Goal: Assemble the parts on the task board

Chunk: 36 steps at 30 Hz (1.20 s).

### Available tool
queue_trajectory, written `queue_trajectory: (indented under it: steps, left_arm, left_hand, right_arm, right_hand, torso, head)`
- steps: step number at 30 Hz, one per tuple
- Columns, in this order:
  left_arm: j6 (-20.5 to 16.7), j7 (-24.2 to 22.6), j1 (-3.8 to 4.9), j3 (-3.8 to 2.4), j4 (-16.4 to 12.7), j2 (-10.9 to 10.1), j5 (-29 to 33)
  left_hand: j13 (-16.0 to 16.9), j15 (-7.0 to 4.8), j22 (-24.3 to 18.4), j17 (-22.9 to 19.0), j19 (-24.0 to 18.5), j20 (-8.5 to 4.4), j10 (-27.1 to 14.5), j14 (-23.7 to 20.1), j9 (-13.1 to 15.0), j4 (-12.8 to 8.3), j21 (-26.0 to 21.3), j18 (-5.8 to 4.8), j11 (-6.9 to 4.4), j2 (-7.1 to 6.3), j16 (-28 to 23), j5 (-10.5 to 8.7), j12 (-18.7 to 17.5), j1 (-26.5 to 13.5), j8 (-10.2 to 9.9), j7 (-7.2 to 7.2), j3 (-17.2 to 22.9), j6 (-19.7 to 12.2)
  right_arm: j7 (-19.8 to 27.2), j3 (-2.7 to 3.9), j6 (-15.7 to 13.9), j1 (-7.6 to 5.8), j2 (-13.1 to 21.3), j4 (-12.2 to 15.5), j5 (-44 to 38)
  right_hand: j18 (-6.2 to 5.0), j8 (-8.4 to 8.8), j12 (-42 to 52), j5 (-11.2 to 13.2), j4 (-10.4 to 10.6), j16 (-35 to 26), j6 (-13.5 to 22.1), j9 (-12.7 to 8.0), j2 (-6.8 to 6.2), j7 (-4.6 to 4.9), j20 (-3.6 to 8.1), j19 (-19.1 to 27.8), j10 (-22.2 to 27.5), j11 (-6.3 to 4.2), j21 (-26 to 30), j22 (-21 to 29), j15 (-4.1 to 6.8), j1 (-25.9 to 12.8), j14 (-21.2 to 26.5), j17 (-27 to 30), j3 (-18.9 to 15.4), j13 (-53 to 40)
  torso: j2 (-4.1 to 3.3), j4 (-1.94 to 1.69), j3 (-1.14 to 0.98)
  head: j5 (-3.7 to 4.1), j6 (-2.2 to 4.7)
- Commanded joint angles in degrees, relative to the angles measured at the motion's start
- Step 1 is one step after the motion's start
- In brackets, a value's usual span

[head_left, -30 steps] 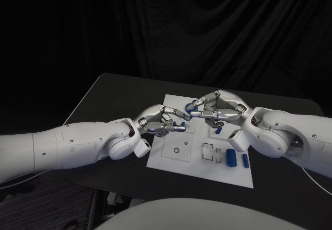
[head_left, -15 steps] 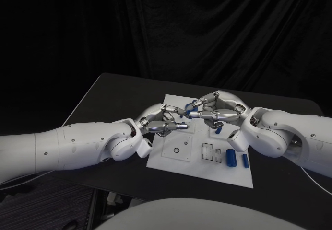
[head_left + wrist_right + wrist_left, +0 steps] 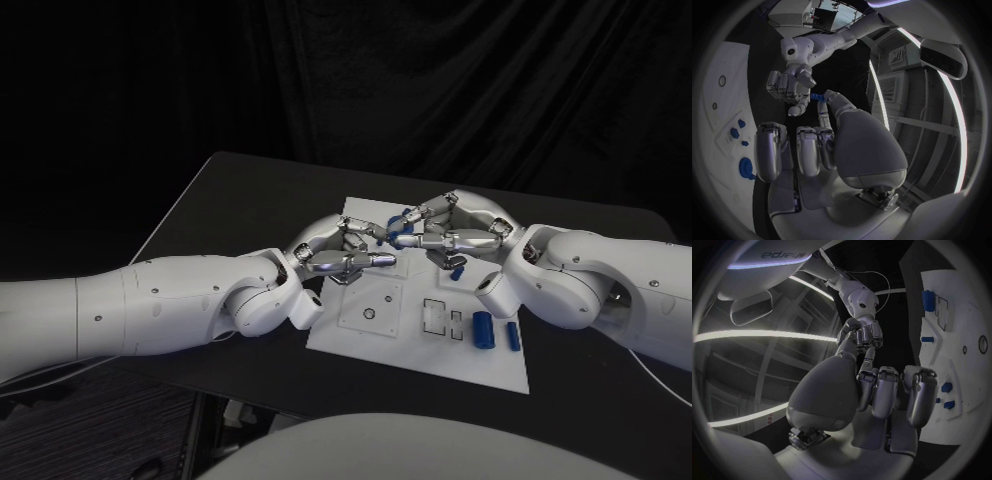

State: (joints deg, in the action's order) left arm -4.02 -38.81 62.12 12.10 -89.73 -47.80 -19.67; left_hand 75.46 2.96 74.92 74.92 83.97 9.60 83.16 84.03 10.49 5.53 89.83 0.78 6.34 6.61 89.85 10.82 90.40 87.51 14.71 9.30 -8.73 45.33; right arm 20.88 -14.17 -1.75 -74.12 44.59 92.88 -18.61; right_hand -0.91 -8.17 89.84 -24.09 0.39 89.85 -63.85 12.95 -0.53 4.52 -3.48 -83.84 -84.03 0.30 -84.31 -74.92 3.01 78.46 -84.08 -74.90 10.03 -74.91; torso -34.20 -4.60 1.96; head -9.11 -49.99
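Black desk [image 3: 245,200] carries the flat white task board [image 3: 418,350]. My silver right hand [image 3: 454,232] pinches a small blue plastic part [image 3: 392,226] above the board's far end; silver left hand [image 3: 343,256] is curled, nothing in it afaict. Part's prob light, stiff, slick: grip its sides.

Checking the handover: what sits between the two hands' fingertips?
A small blue part, seen in the right wrist view, between the left hand and right hand.
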Motion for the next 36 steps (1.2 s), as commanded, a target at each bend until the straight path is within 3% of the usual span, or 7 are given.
queue_trajectory:
  steps: [1, 14, 36]
  left_arm:
    - [1.3, -4.3, 0.16, -0.05, -0.2, 0.2, 1.7]
    - [2.8, -4.7, 0.14, -0.05, -0.3, 0.4, 1.8]
    - [4.0, -4.3, 0.13, -0.04, 0.1, 0.5, 1.8]
  left_hand:
    - [14.5, -0.26, 15.1, 15.1, 6.0, -0.44, 6.8, 6.0, 0.0, 0.0, 0.2, -0.78, -1.23, 3.92, 0.2, -0.38, -0.4, 3.4, 0.5, -0.03, 0.4, 1.0]
    - [14.5, -0.18, 15.1, 15.1, 6.0, -0.36, 6.8, 6.0, -0.1, -0.2, 0.2, -0.78, -1.17, 4.06, 0.2, -0.32, -0.4, 3.6, 1.6, -0.45, 0.8, 4.2]
    - [14.5, -0.42, 15.1, 15.1, 6.0, -0.51, 6.8, 6.0, -0.2, -0.4, 0.2, -0.78, -1.51, 4.36, 0.2, 0.23, -0.4, 3.9, 1.9, -0.88, 1.3, 5.7]
  right_arm:
    - [-1.1, 0.01, 1.3, 0.11, -0.1, 0.0, 0.2]
    - [-2.0, 0.00, 2.1, 0.14, -0.2, -0.3, 0.2]
    - [-3.4, 0.00, 3.2, 0.38, -0.2, -0.6, -0.4]
  right_hand:
    - [-0.80, -0.17, 0.2, -0.3, 0.1, 0.1, -0.2, 4.0, 0.57, -0.10, -0.01, -2.5, -6.0, 0.10, 0.3, -12.8, -0.19, 0.2, -5.9, -15.1, -0.1, -15.1]
    - [-0.83, -0.15, 0.2, -0.3, 0.1, 0.1, -0.1, 4.1, 0.68, -0.06, -0.04, -2.5, -6.0, 0.13, 0.4, -12.8, -0.22, 0.5, -5.9, -15.1, -0.1, -15.1]
    - [-0.86, -0.16, 0.2, -0.2, 0.0, 0.1, 0.0, 4.2, 0.80, 0.02, -0.09, -2.4, -6.0, 0.19, 0.5, -12.8, -0.27, 1.0, -5.9, -15.1, -0.2, -15.1]
  torso:
    - [-0.02, -0.02, -0.04]
    - [0.03, 0.02, -0.07]
    - [0.05, -0.05, -0.09]
  head:
    - [-0.03, -0.01]
    - [-0.12, -0.01]
    - [-0.03, -0.01]
